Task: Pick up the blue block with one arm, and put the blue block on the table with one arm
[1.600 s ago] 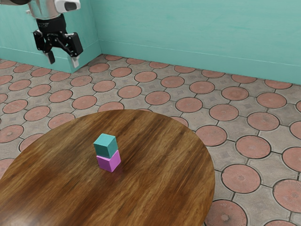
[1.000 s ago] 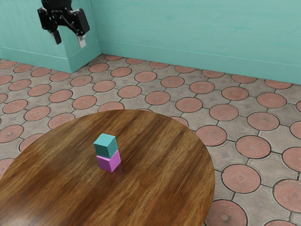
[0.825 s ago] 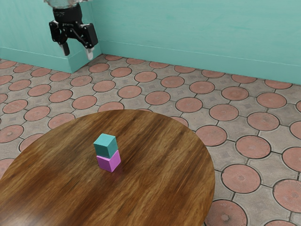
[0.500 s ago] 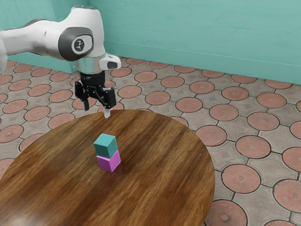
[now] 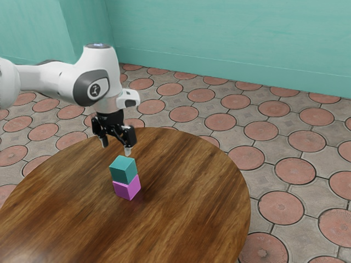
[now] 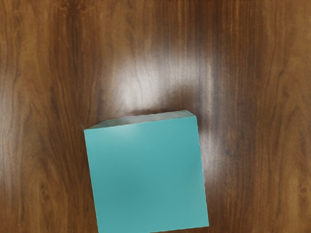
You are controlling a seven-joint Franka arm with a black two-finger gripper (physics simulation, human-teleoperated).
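"What's on the round brown wooden table [image 5: 192, 192]?"
"The blue-green cubic block [image 5: 123, 170], atop a pink cube [image 5: 127, 188]."
"Progress?"
"Black two-finger gripper [image 5: 116, 148] hangs above, fingers parted, empty; lifting and placing remain."

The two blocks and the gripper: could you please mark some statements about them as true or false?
1. The blue block rests on the pink block. True.
2. The gripper is shut on the pink block. False: its fingers stand apart, with nothing held between them.
3. The pink block stands on the wooden table. True.
4. The blue block lies directly on the table. False: the pink block is under it.
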